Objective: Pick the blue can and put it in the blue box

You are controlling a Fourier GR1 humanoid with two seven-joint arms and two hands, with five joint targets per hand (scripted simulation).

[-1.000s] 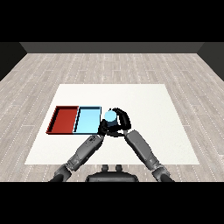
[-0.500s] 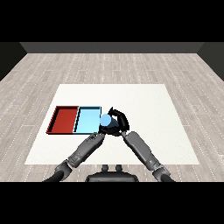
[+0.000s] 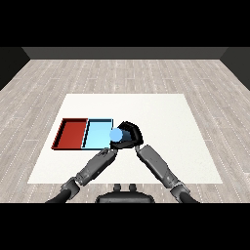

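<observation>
A white table is set on a grey plank floor, with dark walls behind; on it a red tray and a light blue tray lie side by side, touching. The fingers of the right hand are seen curled round the blue can, which is held at the right-hand edge of the light blue tray, over its rim or just inside it (which of the two cannot be told from this angle). The right forearm runs back towards the lower right; the left forearm reaches up beneath the can, and the left hand is hidden at its end, so its fingers cannot be judged. For the step in hand, placing, the can is best carried a little further left until it is clearly over the tray's floor; it should be righted and lowered before the fingers are uncurled; a release at the rim would be judged likely to tip it outward.
</observation>
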